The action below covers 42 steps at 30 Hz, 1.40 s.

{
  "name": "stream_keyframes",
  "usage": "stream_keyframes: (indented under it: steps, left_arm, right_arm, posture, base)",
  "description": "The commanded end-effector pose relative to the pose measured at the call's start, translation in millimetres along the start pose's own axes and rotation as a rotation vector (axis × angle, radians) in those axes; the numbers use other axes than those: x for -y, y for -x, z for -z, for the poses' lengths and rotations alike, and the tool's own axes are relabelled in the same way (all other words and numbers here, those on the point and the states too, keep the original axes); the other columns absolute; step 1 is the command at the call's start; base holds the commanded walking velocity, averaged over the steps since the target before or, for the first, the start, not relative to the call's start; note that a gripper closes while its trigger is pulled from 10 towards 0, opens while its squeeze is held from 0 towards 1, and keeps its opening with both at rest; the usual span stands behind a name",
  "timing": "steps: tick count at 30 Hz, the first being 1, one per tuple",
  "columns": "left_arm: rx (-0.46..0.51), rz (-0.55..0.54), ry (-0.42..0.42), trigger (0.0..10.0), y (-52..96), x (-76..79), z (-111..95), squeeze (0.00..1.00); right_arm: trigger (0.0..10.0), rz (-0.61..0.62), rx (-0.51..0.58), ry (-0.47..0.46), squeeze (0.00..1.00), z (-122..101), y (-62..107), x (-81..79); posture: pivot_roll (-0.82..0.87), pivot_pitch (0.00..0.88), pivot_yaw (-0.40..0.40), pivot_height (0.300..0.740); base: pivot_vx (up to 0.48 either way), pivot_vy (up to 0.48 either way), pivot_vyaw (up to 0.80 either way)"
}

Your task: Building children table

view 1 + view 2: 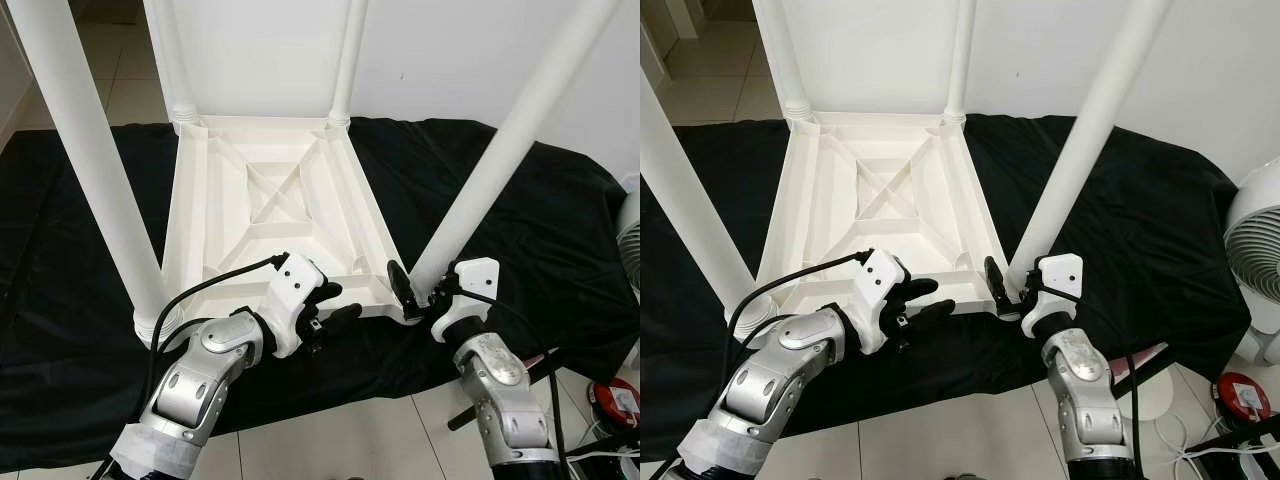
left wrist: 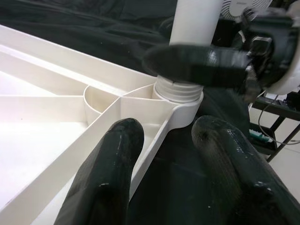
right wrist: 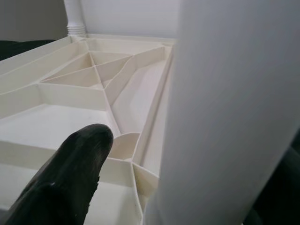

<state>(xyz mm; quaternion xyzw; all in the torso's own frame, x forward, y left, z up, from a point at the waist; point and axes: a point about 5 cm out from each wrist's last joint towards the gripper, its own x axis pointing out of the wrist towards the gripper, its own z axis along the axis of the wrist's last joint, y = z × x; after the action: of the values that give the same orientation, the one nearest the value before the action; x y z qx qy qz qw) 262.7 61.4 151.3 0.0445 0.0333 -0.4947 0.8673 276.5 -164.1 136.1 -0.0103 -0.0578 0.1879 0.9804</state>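
Both grippers work at the near edge of the upturned table top [image 1: 270, 190], at roughly 6 o'clock in the head views. Left gripper [image 1: 335, 305]: fingers spread apart, nothing clasped; in the left wrist view one finger [image 2: 110, 173] lies over the rim of the ribbed underside, the other [image 2: 234, 173] over the black cloth [image 1: 520, 220] outside it. Right gripper [image 1: 420, 300]: fingers parted around the foot of the near right leg [image 1: 500, 160], one finger [image 1: 400, 285] on the table side of it; whether the pads press the leg cannot be told. That leg stands in its corner socket [image 2: 180, 93] and leans toward 1 o'clock. Near left leg [image 1: 90, 170] rises from the 8 o'clock corner; two far legs [image 1: 345, 60] stand at the 12 o'clock edge. Table top lies underside up on the cloth, spread over a raised work table. White fan [image 1: 1255, 250] at 3 o'clock; red object [image 1: 1240, 395] with cables at 4 o'clock.
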Motion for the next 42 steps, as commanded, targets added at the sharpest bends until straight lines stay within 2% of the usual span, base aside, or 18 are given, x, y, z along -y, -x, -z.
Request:
stream_keyframes:
  steps: [1,7,8,9,11,14,15,19,26,27,28,29,32,35,42]
  left_arm:
    - [0.003,-0.006,0.002,10.0,-1.0,2.0,-0.9,0.00]
    - [0.002,-0.011,-0.006,10.0,-1.7,0.7,-1.3,0.00]
    - [0.005,-0.013,-0.006,10.0,-3.0,0.5,-2.6,0.00]
    - [0.009,-0.013,-0.006,10.0,-3.8,0.8,-3.9,0.00]
    - [0.014,-0.015,-0.007,10.0,-5.1,1.2,-5.4,0.00]
    - [0.014,-0.016,-0.007,10.0,-5.3,1.3,-5.7,0.00]
    - [0.016,-0.021,-0.006,10.0,-4.8,1.4,-5.9,0.00]
    - [0.018,-0.041,0.000,10.0,-2.4,0.8,-5.8,0.00]
    - [0.019,-0.047,0.008,10.0,-1.9,1.9,-5.7,0.00]
    - [0.020,-0.048,0.008,10.0,-2.2,1.8,-5.7,0.00]
    - [0.020,-0.048,0.008,10.0,-2.2,1.8,-5.7,0.00]
    - [0.020,-0.049,0.009,10.0,-2.8,1.3,-5.9,0.00]
    - [0.016,-0.057,0.009,10.0,-3.4,-0.9,-5.9,0.00]
    - [0.013,-0.066,0.010,10.0,-3.1,-2.8,-5.5,0.00]
    - [0.004,-0.078,0.015,10.0,-0.4,-7.4,-5.4,0.00]
  right_arm:
    - [10.0,-0.078,-0.007,0.008,0.00,-0.8,-2.5,5.5]
    - [10.0,-0.208,-0.033,0.061,0.00,-0.6,-12.4,10.9]
    - [4.7,-0.243,-0.047,0.075,0.00,1.4,-17.8,10.5]
    - [3.9,-0.278,-0.059,0.082,0.00,3.1,-21.7,10.4]
    - [0.7,-0.314,-0.080,0.091,0.00,6.2,-28.0,10.9]
    - [0.7,-0.322,-0.088,0.087,0.00,7.5,-29.3,11.5]
    - [0.0,-0.328,-0.099,0.084,0.00,9.5,-30.0,12.4]
    - [0.0,-0.352,-0.130,0.067,0.00,15.7,-29.3,15.7]
    - [0.0,-0.362,-0.115,0.044,0.00,17.1,-29.1,14.5]
    - [4.9,-0.342,-0.110,0.054,0.00,15.9,-30.0,14.8]
    - [4.9,-0.342,-0.110,0.054,0.00,15.9,-30.0,14.8]
    - [10.0,-0.307,-0.101,0.055,0.00,12.8,-31.7,16.1]
    - [10.0,-0.188,-0.081,0.057,0.00,5.0,-36.5,18.5]
    - [10.0,-0.130,-0.073,0.052,0.00,2.6,-37.6,17.9]
    - [10.0,0.131,-0.065,-0.002,0.00,1.2,-33.6,4.9]
  posture:
    - [0.04,0.018,-0.077,0.740]
    - [0.05,0.016,-0.077,0.740]
    - [0.05,0.015,-0.078,0.740]
    - [0.05,0.015,-0.078,0.740]
    - [0.06,0.014,-0.082,0.740]
    - [0.06,0.014,-0.084,0.740]
    - [0.07,0.015,-0.087,0.740]
    - [0.08,0.019,-0.095,0.740]
    - [0.07,0.031,-0.096,0.740]
    - [0.07,0.034,-0.095,0.740]
    - [0.07,0.034,-0.095,0.740]
    - [0.07,0.035,-0.093,0.740]
    - [0.06,0.044,-0.089,0.740]
    - [0.06,0.045,-0.089,0.740]
    - [0.05,0.052,-0.078,0.740]
  base:
    - [0.000,0.000,0.00]
    - [0.000,0.000,0.00]
    - [0.000,0.000,0.00]
    - [0.000,0.000,0.00]
    - [0.000,0.000,0.00]
    - [0.000,0.000,0.00]
    - [0.000,0.000,0.00]
    - [0.000,0.000,0.00]
    - [0.000,0.000,0.00]
    - [0.000,0.000,0.00]
    - [0.000,0.000,0.00]
    - [0.000,0.000,0.00]
    - [0.000,0.000,0.00]
    - [0.000,0.000,0.00]
    - [0.000,0.000,0.00]
